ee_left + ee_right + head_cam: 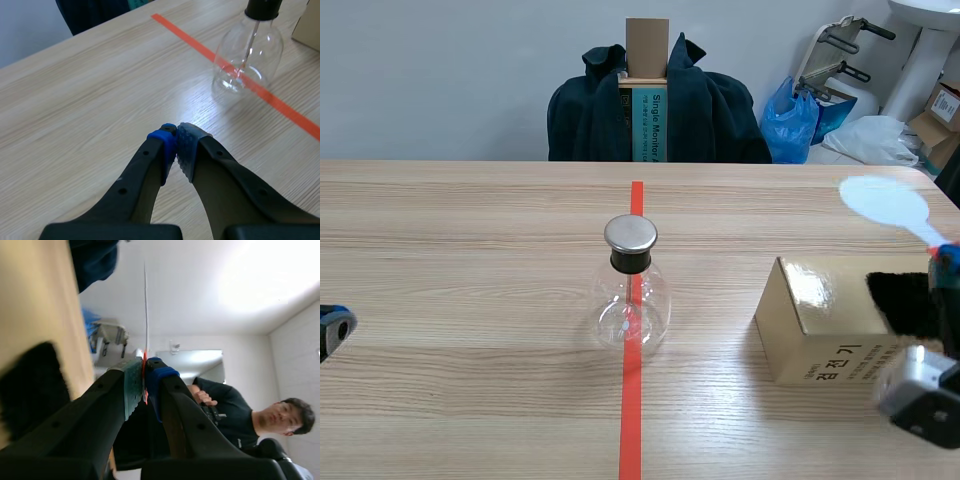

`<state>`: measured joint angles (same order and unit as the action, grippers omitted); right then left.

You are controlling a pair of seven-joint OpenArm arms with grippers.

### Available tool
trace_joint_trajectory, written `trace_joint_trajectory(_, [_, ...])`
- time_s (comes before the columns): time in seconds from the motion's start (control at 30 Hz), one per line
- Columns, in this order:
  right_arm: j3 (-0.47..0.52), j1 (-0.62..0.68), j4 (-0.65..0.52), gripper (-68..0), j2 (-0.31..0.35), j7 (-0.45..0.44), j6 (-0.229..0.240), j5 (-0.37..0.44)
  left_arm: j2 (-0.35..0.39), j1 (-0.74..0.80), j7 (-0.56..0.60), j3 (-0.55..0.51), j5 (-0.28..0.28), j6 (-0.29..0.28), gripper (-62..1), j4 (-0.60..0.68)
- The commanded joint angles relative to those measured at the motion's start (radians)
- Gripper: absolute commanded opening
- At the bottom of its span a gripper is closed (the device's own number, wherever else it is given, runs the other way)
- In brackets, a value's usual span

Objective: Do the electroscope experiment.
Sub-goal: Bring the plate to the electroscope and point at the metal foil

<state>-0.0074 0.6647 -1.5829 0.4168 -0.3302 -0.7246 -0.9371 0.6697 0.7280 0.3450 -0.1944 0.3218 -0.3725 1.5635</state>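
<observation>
Flask (631, 290) stood on the desk (470, 300); right tool (144, 375) gripped a paddle (883, 203) raised beside fur (903, 303), likely for rubbing; left tool (176, 145) lay closed, empty.

Half-seen left gripper (332, 326) at scene's edge, pale paddle (883, 203) blurred — flask (247, 57) cap cropped in left wrist view.

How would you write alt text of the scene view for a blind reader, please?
A clear glass flask with a black stopper and flat metal cap stands on the red tape line of a wooden table. The right gripper holds up a pale round plastic paddle near a tan cardboard box topped with black fur.
</observation>
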Motion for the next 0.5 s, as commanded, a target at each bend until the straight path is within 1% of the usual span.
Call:
trace_joint_trajectory(0.0, [0.041, -0.005, -0.050, -66.8, 0.016, 0.003, -0.058, 0.041, 0.022, -0.047, 0.033, 0.034, 0.011, -0.023, -57.7, -0.011])
trace_joint_trajectory(0.07, [0.074, -0.019, -0.092, -66.8, 0.015, 0.003, -0.058, 0.077, 0.044, -0.100, 0.051, 0.077, 0.010, -0.043, -57.7, -0.064])
trace_joint_trajectory(0.2, [0.127, -0.055, -0.172, -66.9, 0.015, 0.002, -0.058, 0.132, 0.065, -0.236, 0.088, 0.184, 0.010, -0.050, -57.6, -0.175])
trace_joint_trajectory(0.3, [0.152, -0.084, -0.210, -66.8, 0.015, 0.003, -0.058, 0.142, 0.065, -0.356, 0.107, 0.280, 0.010, -0.050, -57.0, -0.256])
trace_joint_trajectory(0.47, [0.166, -0.131, -0.237, -66.8, 0.015, -0.002, -0.058, 0.161, 0.055, -0.558, 0.145, 0.472, 0.006, -0.051, -57.0, -0.394])
